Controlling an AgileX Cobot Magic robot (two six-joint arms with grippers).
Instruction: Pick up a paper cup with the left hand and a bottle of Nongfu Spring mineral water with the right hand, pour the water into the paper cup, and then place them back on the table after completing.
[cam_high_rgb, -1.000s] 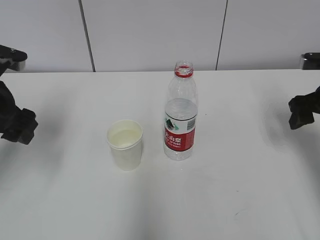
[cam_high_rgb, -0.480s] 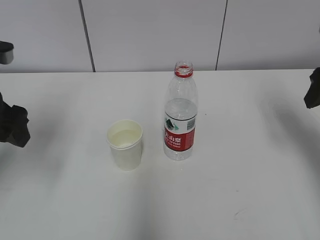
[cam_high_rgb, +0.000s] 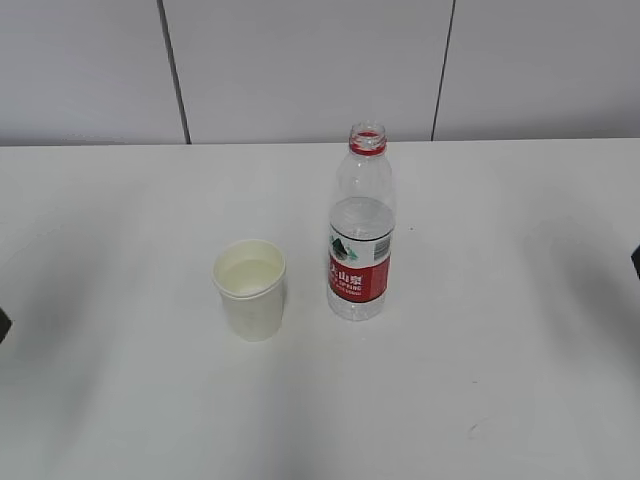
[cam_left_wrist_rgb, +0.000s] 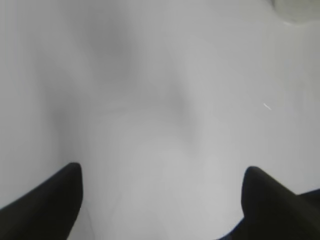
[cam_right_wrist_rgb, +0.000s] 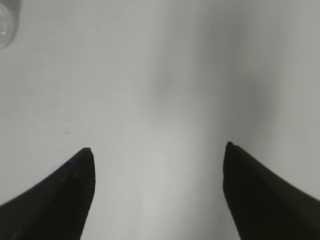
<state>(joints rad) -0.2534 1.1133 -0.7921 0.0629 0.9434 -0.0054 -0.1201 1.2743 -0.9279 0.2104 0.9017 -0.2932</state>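
Observation:
A white paper cup (cam_high_rgb: 250, 290) stands upright on the white table (cam_high_rgb: 480, 380), left of centre, with clear water (cam_high_rgb: 249, 274) in it. The Nongfu Spring bottle (cam_high_rgb: 361, 235), uncapped, with a red label, stands upright just right of the cup and is partly full. My left gripper (cam_left_wrist_rgb: 162, 172) is open and empty over bare table. My right gripper (cam_right_wrist_rgb: 157, 150) is open and empty over bare table. Both are far from cup and bottle; the exterior view shows only dark slivers of them at its side edges. A sliver of the clear bottle (cam_right_wrist_rgb: 5, 25) shows in the right wrist view's top left corner.
A white panelled wall (cam_high_rgb: 300, 70) runs behind the table's far edge. A blurred pale round edge (cam_left_wrist_rgb: 297, 10) shows in the top right corner of the left wrist view; I cannot tell what it is.
Both arms have drawn back outward, the left to the left edge and the right to the right edge, nearly leaving the exterior view. Cup and bottle have not moved.

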